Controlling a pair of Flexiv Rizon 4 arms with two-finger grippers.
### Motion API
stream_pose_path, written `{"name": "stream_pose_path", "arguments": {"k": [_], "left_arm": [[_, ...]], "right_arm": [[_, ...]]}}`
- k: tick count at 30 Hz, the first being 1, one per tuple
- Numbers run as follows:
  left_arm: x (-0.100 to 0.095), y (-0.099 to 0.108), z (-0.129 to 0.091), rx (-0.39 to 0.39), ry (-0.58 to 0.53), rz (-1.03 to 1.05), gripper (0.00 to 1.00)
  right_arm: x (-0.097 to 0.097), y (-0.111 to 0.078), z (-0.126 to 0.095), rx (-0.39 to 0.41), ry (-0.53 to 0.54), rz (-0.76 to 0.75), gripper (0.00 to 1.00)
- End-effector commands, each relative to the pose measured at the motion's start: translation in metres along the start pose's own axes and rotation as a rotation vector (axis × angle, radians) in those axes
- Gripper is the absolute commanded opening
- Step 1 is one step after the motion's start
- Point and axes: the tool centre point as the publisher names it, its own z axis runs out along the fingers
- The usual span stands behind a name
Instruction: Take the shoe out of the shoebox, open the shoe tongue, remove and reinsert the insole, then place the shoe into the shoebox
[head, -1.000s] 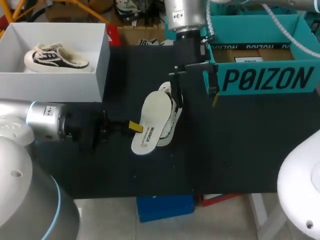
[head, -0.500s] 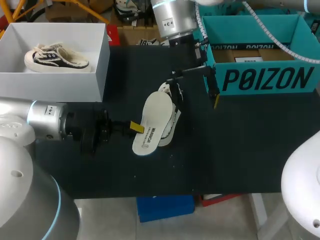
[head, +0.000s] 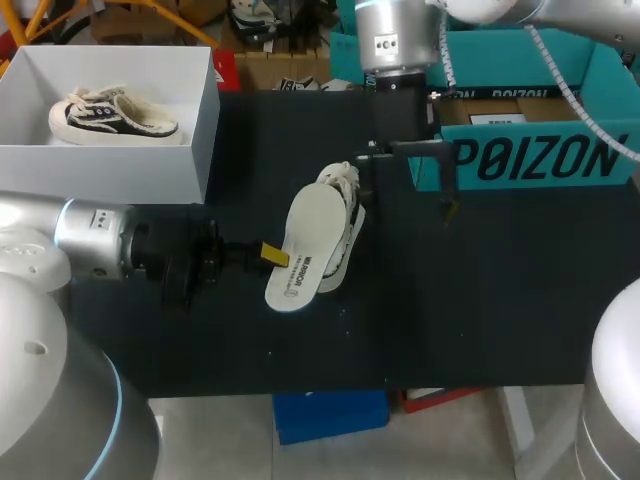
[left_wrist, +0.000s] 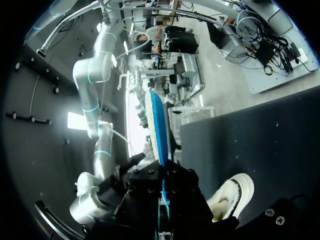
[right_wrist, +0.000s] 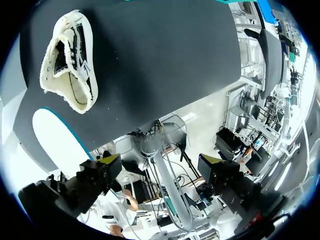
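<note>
- A black table (head: 480, 300) carries everything; its near edge runs across the foot of the head view.
- The left arm comes in low from the table's left edge. The left gripper (head: 268, 253) is pinched onto the long edge of a white insole (head: 300, 245). In the left wrist view the insole (left_wrist: 159, 135) runs edge-on out between the fingers of that gripper (left_wrist: 162, 200), its blue underside showing.
- The shoe (head: 348, 200), white with dark trim, lies near the table's middle, just right of the insole, which overlaps it from above; whether they touch I cannot tell. In the left wrist view the shoe (left_wrist: 232, 192) lies beside the gripper.
- The right gripper (head: 408, 198) hangs just beyond the shoe, fingers spread wide and holding nothing. Its wrist view shows the gripper (right_wrist: 161, 162) well apart from the shoe (right_wrist: 70, 65), whose opening faces up, with the insole (right_wrist: 55, 135) beside it.
- At the far left corner stands a white shoebox (head: 190, 170) with a second shoe (head: 110, 115) inside.
- At the far right corner stands a teal box (head: 530, 160).
</note>
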Motion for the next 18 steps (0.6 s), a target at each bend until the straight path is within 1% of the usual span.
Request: {"name": "stream_pose_path", "arguments": {"k": [1,4,6,7,9,10,16,18], "left_arm": [[-0.002,-0.001,0.001,-0.003,0.005,0.002,0.00],[0.000,-0.003,0.000,-0.003,0.005,0.000,0.00],[0.001,-0.003,0.000,-0.004,0.005,-0.003,0.00],[0.002,-0.003,0.000,-0.004,0.005,-0.004,0.00],[0.002,-0.003,-0.001,-0.006,0.004,-0.006,0.00],[0.002,-0.003,-0.001,-0.006,0.003,-0.007,0.00],[0.005,0.001,-0.005,-0.012,0.015,-0.014,0.00],[0.003,0.004,-0.004,-0.013,0.017,-0.011,0.00]], "right_arm": [[-0.013,-0.019,-0.004,-0.124,0.230,0.020,1.00],[-0.012,-0.025,-0.007,-0.192,0.266,0.021,1.00],[-0.008,-0.028,-0.008,-0.210,0.263,0.019,1.00],[-0.007,-0.027,-0.007,-0.204,0.257,0.016,1.00],[-0.002,-0.023,-0.005,-0.153,0.239,-0.005,1.00],[0.000,-0.020,-0.003,-0.093,0.220,-0.030,1.00],[0.000,-0.020,-0.003,-0.093,0.220,-0.030,1.00],[0.000,-0.020,-0.003,-0.093,0.220,-0.030,1.00]]}}
